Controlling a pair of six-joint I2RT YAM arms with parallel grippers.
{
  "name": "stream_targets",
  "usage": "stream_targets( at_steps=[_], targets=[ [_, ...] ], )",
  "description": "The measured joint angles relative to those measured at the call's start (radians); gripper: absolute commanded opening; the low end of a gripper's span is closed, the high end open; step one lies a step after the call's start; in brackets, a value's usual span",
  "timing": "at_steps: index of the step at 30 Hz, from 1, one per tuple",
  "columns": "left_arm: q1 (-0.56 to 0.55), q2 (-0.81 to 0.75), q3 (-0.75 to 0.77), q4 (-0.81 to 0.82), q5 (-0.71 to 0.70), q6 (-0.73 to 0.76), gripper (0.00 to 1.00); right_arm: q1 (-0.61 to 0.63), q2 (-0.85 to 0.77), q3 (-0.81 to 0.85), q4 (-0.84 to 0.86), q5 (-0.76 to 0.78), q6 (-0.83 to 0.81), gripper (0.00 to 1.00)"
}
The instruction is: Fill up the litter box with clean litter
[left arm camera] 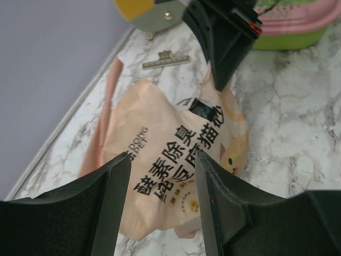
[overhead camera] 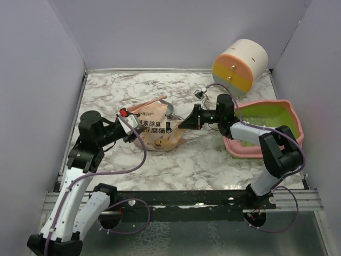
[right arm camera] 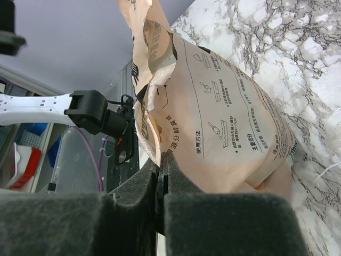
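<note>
**Operator:** Report hand status.

**Arm:** My right hand is closed, with an edge of the bag pinched between its fingers. My left hand is spread wide and holds nothing. The bag's printed face lies just beyond its fingertips, and I cannot tell whether they touch the paper.

**Operator:** Locate the task items.

**Arm:** In the top view the bag lies slumped at the middle of the tabletop. The box stands at 3 o'clock from the bag, apart from it and resting flat. The drum stands at 12 o'clock from the box. Some loose litter is visible in the box, and I judge that more is inside the bag.

**Operator:** State progress.

**Arm:**
1. Done: the bag is gripped on its 3 o'clock side.
2. Not done: the bag is not yet lifted, carried or tipped.
3. Not done: the box is not yet full, though I can make out a speckled layer over much of its floor.

I judge the task to be at an early stage, with some litter in the box and more left to pour. The right wrist view suggests a gap at the bag's upper end, but I cannot confirm that the mouth is fully open.
</note>
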Motion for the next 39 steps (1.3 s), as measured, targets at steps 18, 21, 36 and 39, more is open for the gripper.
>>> stream_targets(
  at_steps=[18, 21, 36, 39],
  targets=[
    [-0.321, 0.259, -0.072, 0.023, -0.223, 0.364, 0.75, 0.000, -0.025, 0.006, -0.064, 0.010, 0.000, 0.01],
    [-0.327, 0.281, -0.081, 0.076, -0.277, 0.419, 0.75, 0.000, -0.036, 0.006, -0.079, 0.009, -0.001, 0.01],
    [-0.335, 0.466, 0.018, 0.000, -0.259, 0.518, 0.76, -0.004, -0.067, 0.005, -0.140, 0.007, -0.028, 0.01],
    [-0.335, 0.506, 0.064, -0.054, -0.246, 0.530, 0.74, -0.004, -0.069, 0.005, -0.144, 0.007, -0.034, 0.01]
  ],
)
